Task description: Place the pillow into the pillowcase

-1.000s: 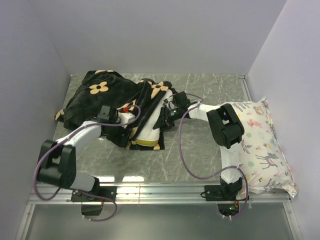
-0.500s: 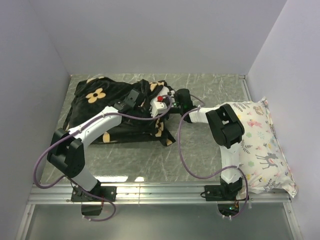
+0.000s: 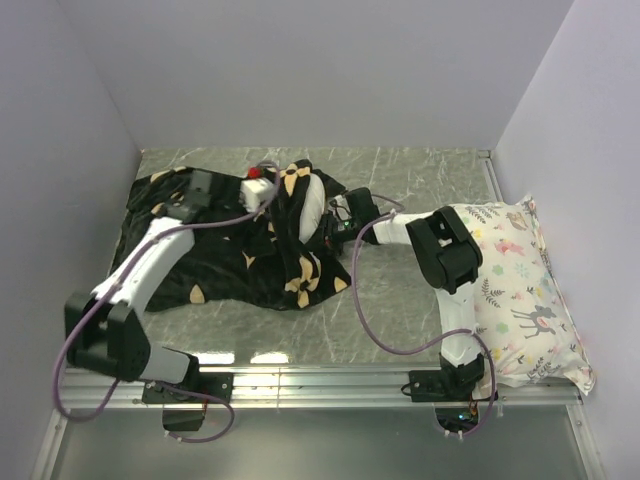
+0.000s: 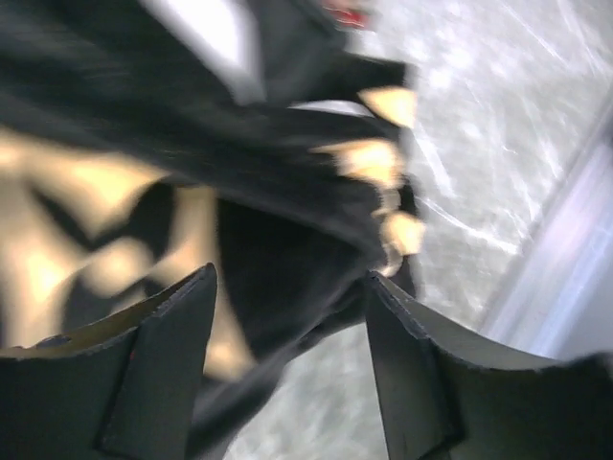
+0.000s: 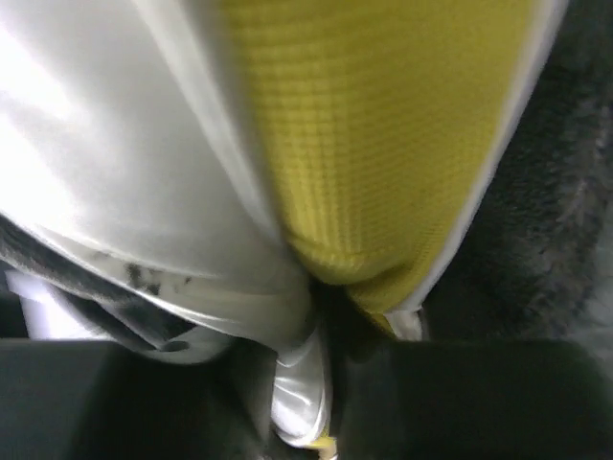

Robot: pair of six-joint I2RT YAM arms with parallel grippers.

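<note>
Where the pillowcase [image 3: 220,255] lies: bunched, centre-left on the desk [image 3: 400,300]
pillow [image 3: 313,205]: white end showing at centre
left gripper [image 4: 287,278]: wide, empty
right gripper [image 5: 306,398]: pinching pillow's edge

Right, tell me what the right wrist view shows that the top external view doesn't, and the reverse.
Only the right wrist view: the pillow close up, with its yellow band, and its white fabric pinched in the right gripper.
Only the top external view: the left arm reaching over the pillowcase, which lies crumpled across the table, and the deer-print pillow against the right wall.
Both: the pillow, only a white sliver from above, with black pillowcase plush beside it.
</note>
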